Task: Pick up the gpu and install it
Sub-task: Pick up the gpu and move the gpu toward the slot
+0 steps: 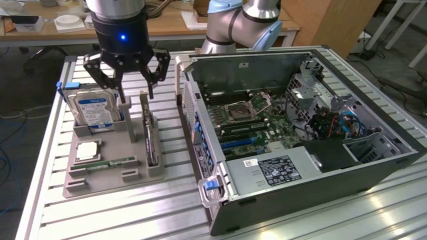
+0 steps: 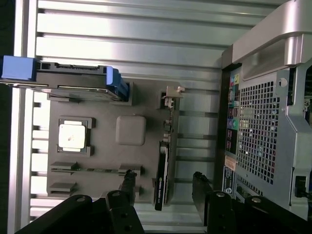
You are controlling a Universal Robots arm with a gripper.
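Note:
The gpu is a thin dark card standing on its edge in a slot of the grey holder tray, on the side nearest the computer case. My gripper hangs open above the gpu, holding nothing. In the wrist view the gpu shows edge-on, and my gripper straddles one end of it from above. One of the fingers stands on each side, apart from the card.
A silver hard drive with a blue-white label stands in the tray beside the gripper. A processor chip and a green memory stick lie in the tray. The open computer case lies on the exterior view's right on the slatted metal table.

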